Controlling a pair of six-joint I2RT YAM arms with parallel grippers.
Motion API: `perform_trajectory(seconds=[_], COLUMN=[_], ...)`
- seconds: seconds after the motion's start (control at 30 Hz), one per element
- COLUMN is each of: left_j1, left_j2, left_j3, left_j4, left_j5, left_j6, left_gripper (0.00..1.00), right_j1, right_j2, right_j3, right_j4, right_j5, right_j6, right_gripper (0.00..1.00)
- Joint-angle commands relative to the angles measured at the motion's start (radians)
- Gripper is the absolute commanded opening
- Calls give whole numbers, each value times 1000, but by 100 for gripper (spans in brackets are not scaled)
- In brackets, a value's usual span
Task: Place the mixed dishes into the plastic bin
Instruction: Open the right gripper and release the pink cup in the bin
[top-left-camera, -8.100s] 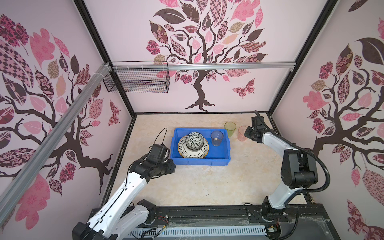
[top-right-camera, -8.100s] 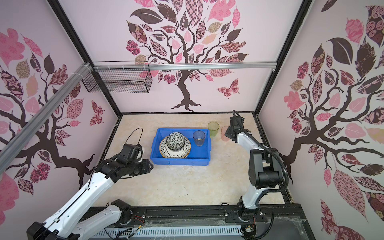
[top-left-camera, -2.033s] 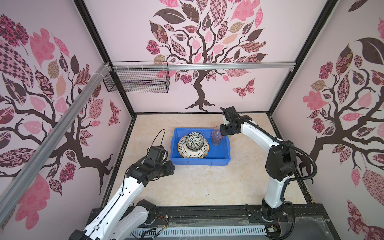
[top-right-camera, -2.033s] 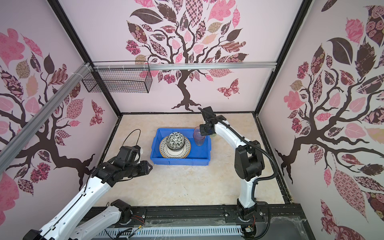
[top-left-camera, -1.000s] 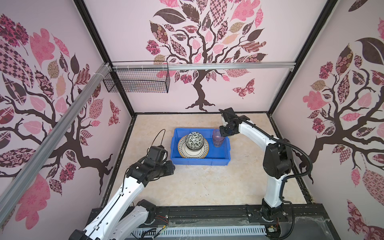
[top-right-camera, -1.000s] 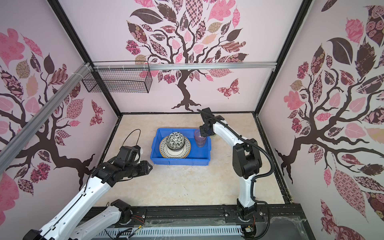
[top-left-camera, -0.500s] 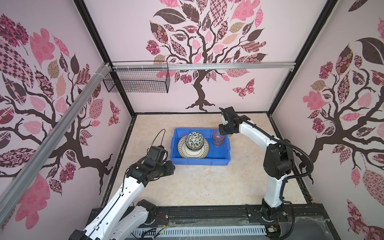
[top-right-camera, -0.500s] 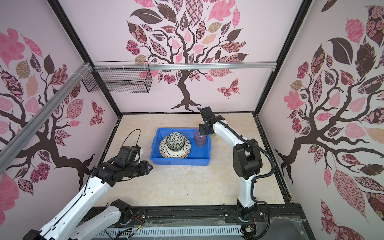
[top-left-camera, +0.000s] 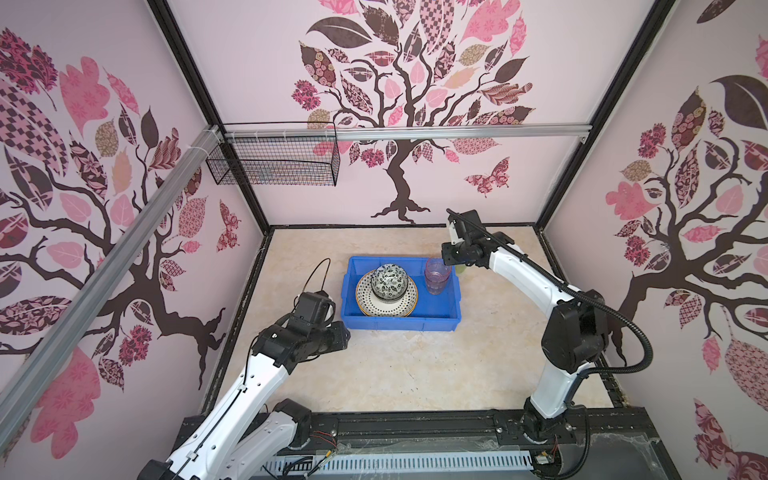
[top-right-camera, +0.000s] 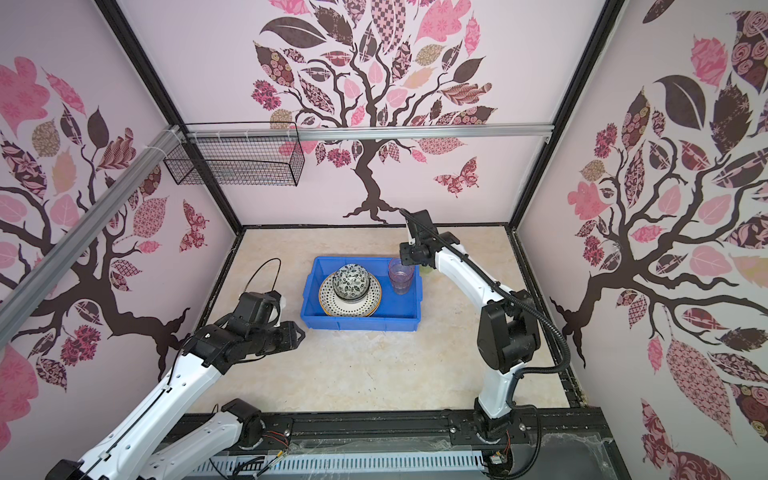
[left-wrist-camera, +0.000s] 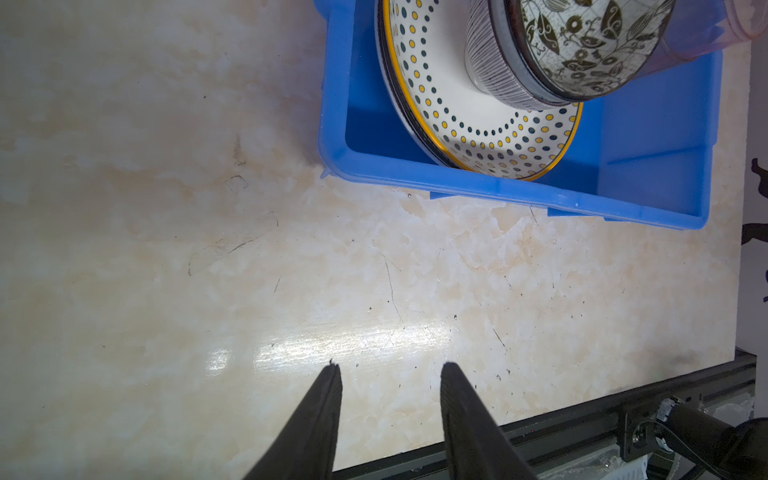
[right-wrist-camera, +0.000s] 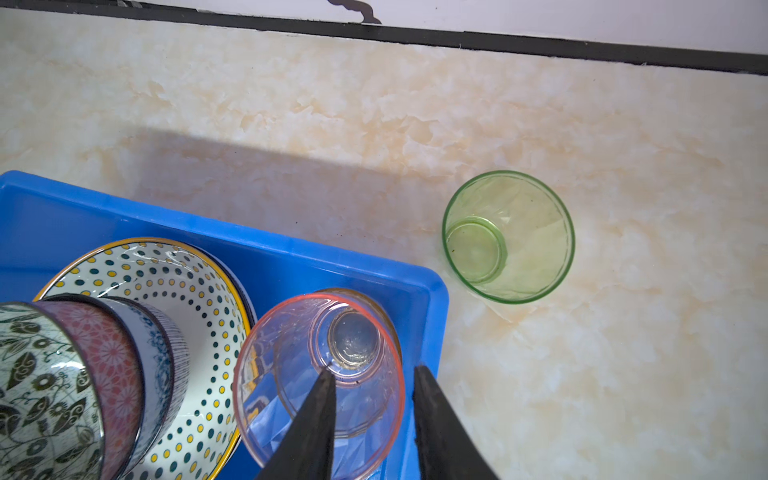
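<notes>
In both top views the plastic bin (top-left-camera: 399, 325) sits on the bench (top-left-camera: 374, 374) with the dotted plate (top-left-camera: 409, 297) inside, the leafy bowl (top-left-camera: 388, 280) stacked on it and the pink cup (top-left-camera: 437, 276) upright in the far right corner, the right end effector (top-left-camera: 448, 258) just above that cup. Left wrist view: the left end effector (left-wrist-camera: 388, 368) is spread and empty over bare bench, short of the bin. Right wrist view: the right end effector (right-wrist-camera: 374, 372) has its fingers parted astride the pink cup's rim, one inside, one outside, not pinching, and the green cup (right-wrist-camera: 509, 237) stands on the bench just beside the bin.
</notes>
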Motion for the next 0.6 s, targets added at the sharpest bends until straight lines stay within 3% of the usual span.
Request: perform_trajectory(seconds=[0.0, 0.17, 0.4, 0.57], left_j1=[3, 3, 3, 3], left_j2=[-13, -12, -10, -10], left_j3=[-27, -27, -26, -26], left_j4=[20, 19, 20, 19], left_j5=[5, 5, 5, 5], left_j6=[5, 6, 4, 4], left_gripper=[43, 43, 43, 44], right_j1=[5, -12, -94, -136], right_j2=[-77, -121, -166, -175], right_j3=[-34, -80, -153, -186], right_j4=[39, 82, 153, 175], right_j5=[19, 12, -113, -136], right_j6=[21, 42, 120, 144], right_gripper=[37, 39, 39, 38])
